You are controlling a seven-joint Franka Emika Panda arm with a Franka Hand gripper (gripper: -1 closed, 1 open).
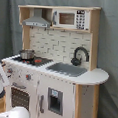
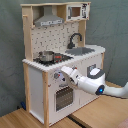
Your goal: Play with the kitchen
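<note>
Both exterior views are showing the kitchen [image 1: 57,65] [image 2: 60,60], a tall white and light-wood toy unit standing on a wooden floor [image 2: 30,120] in front of a grey curtain [image 1: 111,43], and it is filling most of each picture. Its hood [image 1: 37,19] [image 2: 49,21] is hanging at the top beside a small microwave panel [image 1: 70,18] [image 2: 77,11]. Lower down, the windowed oven door [image 2: 62,97] is sitting shut in the front panel. The white arm [image 2: 97,85] is reaching in from the second exterior view's right. The grey sink [image 1: 68,69] [image 2: 82,50] is lying under the black faucet [image 1: 80,55] [image 2: 75,39]. A small pot [image 1: 26,54] [image 2: 46,56] is standing on the stove. The gripper [image 2: 66,75] is pressing against the knob row just above the oven door; it is released, not clenched.
</note>
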